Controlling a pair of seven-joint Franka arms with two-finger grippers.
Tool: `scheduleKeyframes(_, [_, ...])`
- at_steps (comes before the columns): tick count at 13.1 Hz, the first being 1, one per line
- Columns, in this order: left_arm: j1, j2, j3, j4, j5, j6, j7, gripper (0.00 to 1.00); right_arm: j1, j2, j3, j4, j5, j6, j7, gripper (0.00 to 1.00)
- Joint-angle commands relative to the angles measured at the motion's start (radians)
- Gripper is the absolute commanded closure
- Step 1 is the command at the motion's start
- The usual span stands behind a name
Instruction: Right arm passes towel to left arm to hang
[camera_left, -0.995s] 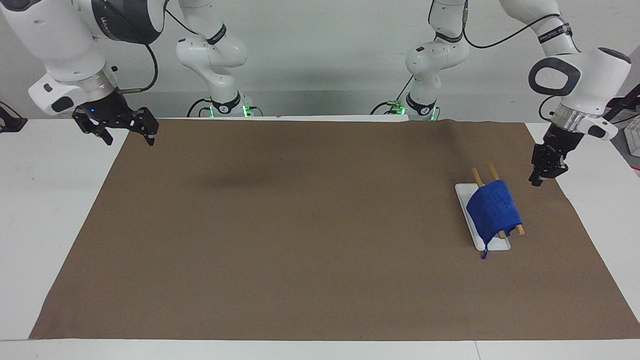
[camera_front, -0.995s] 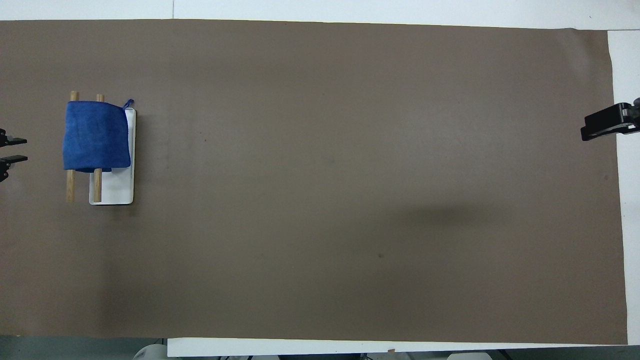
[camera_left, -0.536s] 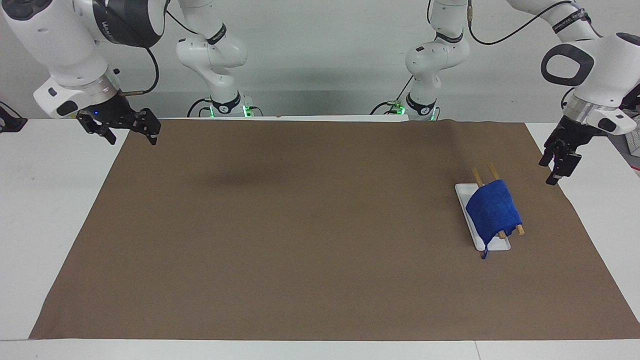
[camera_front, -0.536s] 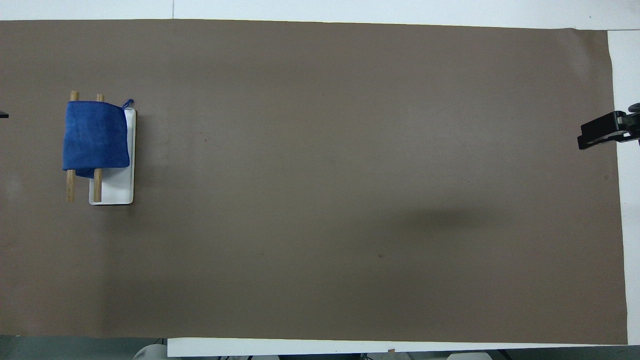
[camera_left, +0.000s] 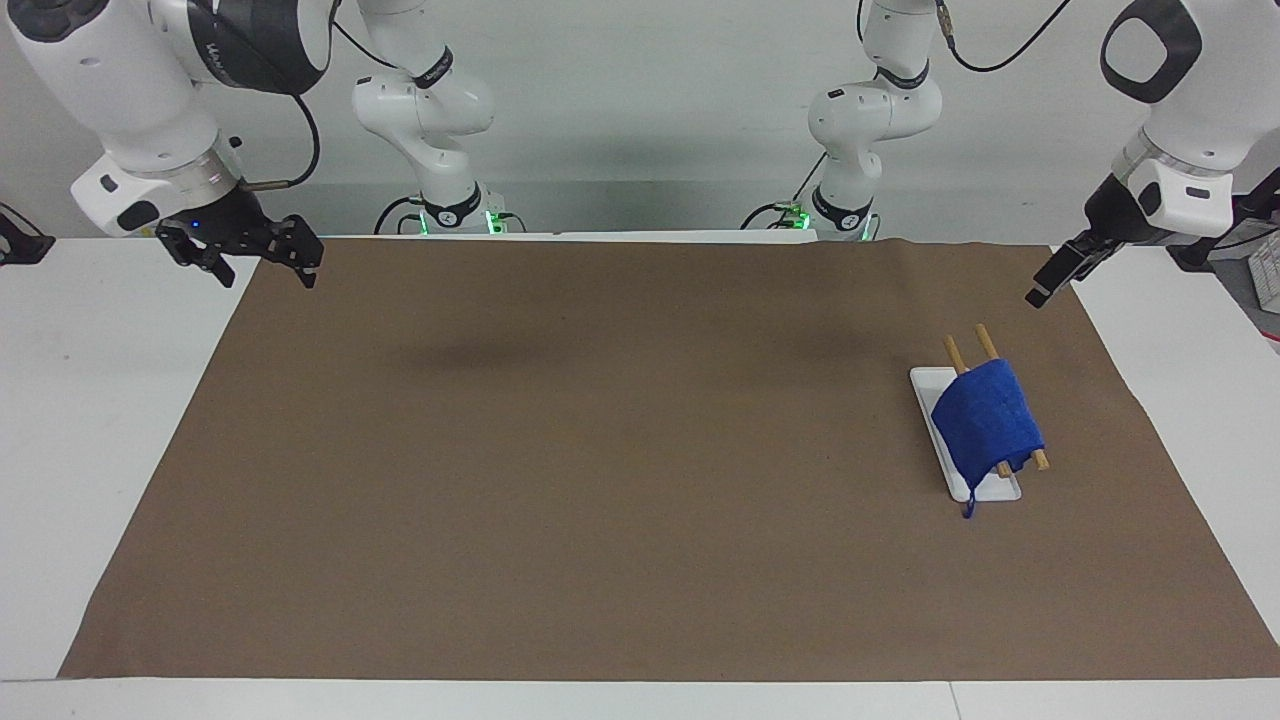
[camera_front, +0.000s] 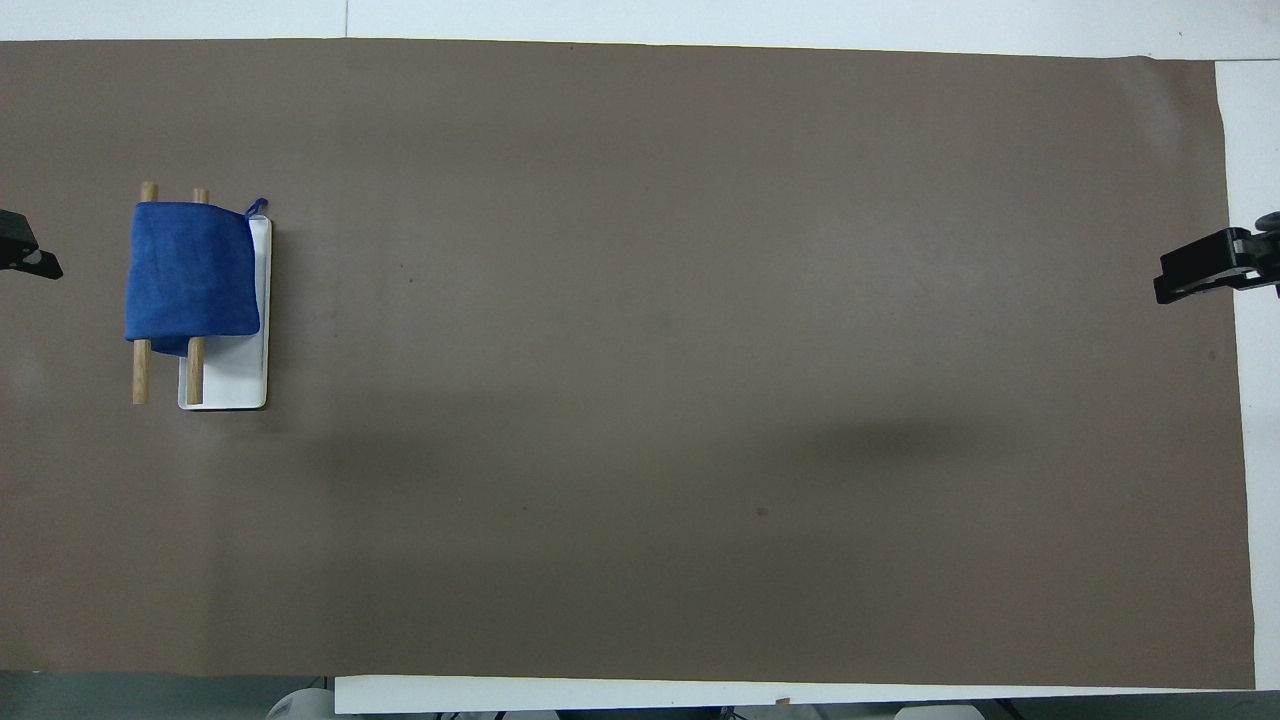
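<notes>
A blue towel (camera_left: 985, 420) (camera_front: 190, 270) hangs folded over two wooden rods (camera_left: 985, 340) (camera_front: 140, 375) of a small rack with a white base (camera_left: 925, 385) (camera_front: 235, 375), at the left arm's end of the brown mat. The left gripper (camera_left: 1040, 292) (camera_front: 30, 260) is up in the air over the mat's edge by the rack, well apart from the towel and holding nothing. At the right arm's end, the right gripper (camera_left: 260, 275), with a blue light at its wrist, hangs open and empty over the mat's corner.
A brown mat (camera_left: 600, 450) (camera_front: 700, 350) covers most of the white table (camera_left: 110, 380). Both arm bases (camera_left: 450, 215) stand at the robots' edge of the table with cables trailing.
The left gripper has risen and turned. The towel stays on the rods. The right gripper has barely moved.
</notes>
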Motion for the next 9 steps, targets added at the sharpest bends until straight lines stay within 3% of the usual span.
scheduleKeyframes(1, [-0.084,0.149,0.008,0.225,0.050,-0.158,0.100,0.00,-0.002,-0.025,0.004,-0.030,0.002,0.005,0.001,0.00])
scheduleKeyframes(4, [-0.114,0.165,0.017,0.254,0.042,-0.195,0.251,0.00,-0.004,-0.025,0.004,-0.030,0.002,0.005,0.001,0.00])
scheduleKeyframes(9, [-0.114,0.140,0.019,0.233,0.034,-0.197,0.247,0.00,-0.004,-0.025,0.004,-0.030,0.002,0.003,0.001,0.00])
